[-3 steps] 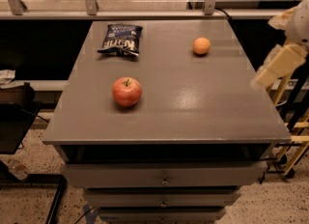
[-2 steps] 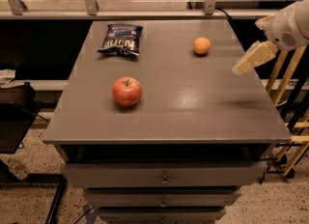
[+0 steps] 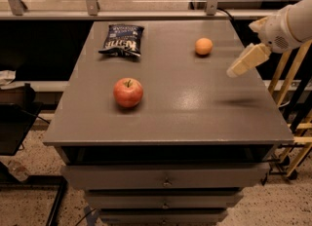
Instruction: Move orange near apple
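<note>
Grey rectangular tabletop [image 3: 195,118] on a drawer unit [image 3: 165,177]. Round red apple with yellowish streaks and a short stem [image 3: 128,92] sits upright left of centre.

Small round plain orange fruit [image 3: 204,46] is behind and right of the apple, well apart from it, resting on the tabletop. It has not shifted since the earlier frames. The apple hasn't moved either.

Dark blue crinkled chip bag [image 3: 122,40] lies flat behind the apple, slightly left, in the same spot as before.

Cream-coloured gripper [image 3: 246,60] on the white arm [image 3: 287,25] hangs in the air far right of the apple, past the orange and a little nearer the camera than it, touching nothing. Gripper state can't be told from this view.

Change: a second ago the gripper was off the tabletop's right side. It has since come in over the right edge, closer to the orange. Blurry dark shadow [image 3: 239,102] falls on the tabletop right of the apple, under the gripper.
</note>
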{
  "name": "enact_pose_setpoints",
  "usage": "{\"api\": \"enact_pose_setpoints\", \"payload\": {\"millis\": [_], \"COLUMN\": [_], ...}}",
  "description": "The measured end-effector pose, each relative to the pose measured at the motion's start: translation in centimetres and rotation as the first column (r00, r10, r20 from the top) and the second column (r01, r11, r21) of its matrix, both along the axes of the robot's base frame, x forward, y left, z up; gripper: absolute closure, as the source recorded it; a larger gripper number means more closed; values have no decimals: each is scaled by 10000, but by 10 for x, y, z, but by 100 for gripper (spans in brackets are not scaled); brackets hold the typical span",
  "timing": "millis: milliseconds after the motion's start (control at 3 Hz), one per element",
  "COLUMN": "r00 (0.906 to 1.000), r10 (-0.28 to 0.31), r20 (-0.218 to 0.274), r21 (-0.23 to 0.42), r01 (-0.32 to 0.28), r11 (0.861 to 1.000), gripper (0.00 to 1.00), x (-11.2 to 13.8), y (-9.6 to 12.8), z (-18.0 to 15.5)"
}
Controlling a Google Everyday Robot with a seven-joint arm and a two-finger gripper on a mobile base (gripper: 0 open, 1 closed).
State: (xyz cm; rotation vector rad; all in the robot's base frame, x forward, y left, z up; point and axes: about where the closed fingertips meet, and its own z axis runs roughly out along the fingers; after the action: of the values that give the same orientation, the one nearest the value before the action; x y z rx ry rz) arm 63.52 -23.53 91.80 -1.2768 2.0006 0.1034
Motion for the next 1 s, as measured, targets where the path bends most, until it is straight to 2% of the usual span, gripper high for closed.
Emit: {"api": "enact_pose_setpoints", "payload": {"millis": [333,1000], "r00": [9995,9985], "r10": [304,536], "r20": [-118,70], "r21": [240,686], "r01": [-301,-540], "r11": [9993,9962], "gripper": [0,0], "x": [25,62], "y": [25,67], "z": [-21,-45]}}
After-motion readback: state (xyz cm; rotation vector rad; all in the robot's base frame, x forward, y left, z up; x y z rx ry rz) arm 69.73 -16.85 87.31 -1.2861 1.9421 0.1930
